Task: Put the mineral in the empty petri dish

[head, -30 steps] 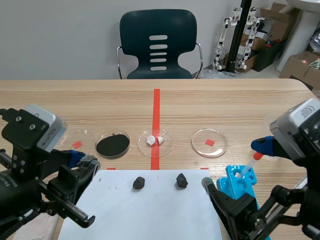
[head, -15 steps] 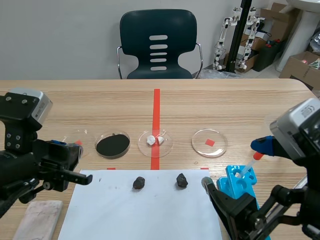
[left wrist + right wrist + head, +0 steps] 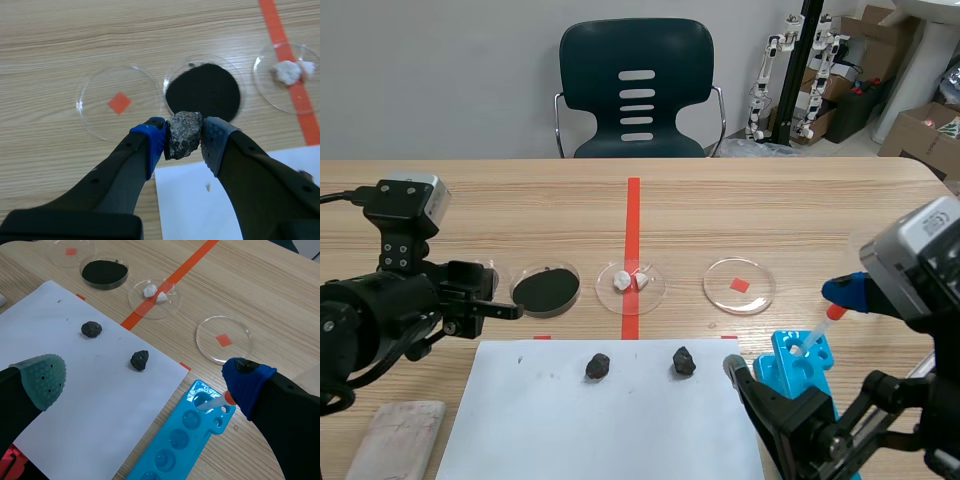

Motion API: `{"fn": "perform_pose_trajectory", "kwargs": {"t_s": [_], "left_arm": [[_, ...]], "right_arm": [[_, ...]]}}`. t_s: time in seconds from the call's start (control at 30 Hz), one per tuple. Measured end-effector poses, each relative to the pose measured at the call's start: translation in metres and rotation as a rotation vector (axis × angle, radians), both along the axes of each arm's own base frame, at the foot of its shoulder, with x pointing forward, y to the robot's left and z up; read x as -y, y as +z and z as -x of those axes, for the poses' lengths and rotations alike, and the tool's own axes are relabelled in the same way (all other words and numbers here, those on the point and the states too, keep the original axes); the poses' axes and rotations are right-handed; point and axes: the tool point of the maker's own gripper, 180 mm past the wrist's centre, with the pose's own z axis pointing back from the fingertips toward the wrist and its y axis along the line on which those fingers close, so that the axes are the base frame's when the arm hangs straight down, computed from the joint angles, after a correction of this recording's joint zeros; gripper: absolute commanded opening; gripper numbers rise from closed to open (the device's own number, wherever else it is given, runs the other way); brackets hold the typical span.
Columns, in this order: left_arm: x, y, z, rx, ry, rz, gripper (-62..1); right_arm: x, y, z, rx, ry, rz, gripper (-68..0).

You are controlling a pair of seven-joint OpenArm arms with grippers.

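Observation:
My left gripper (image 3: 183, 141) is shut on a rough grey mineral (image 3: 184, 129), pinched between its blue pads. It hangs over the table at the far left corner of the white paper (image 3: 200, 200). Just ahead lie an empty petri dish (image 3: 120, 102) over a red mark and a dish of black powder (image 3: 202, 92). In the scene view the left gripper (image 3: 500, 308) sits beside the black-powder dish (image 3: 545, 288). My right gripper (image 3: 144, 377) stands open above the paper, holding nothing. A second empty dish (image 3: 739, 285) lies at the right.
Two dark minerals (image 3: 598, 366) (image 3: 684, 361) rest on the paper (image 3: 610, 420). A dish with white pieces (image 3: 631, 282) sits on the red line. A blue well plate (image 3: 800, 365) with a dropper lies under the right arm. A pale block (image 3: 395, 438) lies at the near left.
The left arm has come down from the paper's near left corner and swung away from the robot toward the left dishes. The pale block has come into sight. The right arm has stayed still.

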Motion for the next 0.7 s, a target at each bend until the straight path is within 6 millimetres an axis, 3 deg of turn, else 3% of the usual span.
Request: {"fn": "perform_pose_trajectory", "kwargs": {"t_s": [0.3, 0.7], "left_arm": [[-0.025, -0.017, -0.045, -0.01, 0.121, -0.002, -45.3], [-0.041, -0.043, -0.07, -0.142, 0.217, 0.0, -45.3]], "right_arm": [[0.0, 0.0, 0.0, 0.0, 0.0, 0.0, 0.4], [0.0, 0.0, 0.0, 0.0, 0.0, 0.0, 0.4]]}}
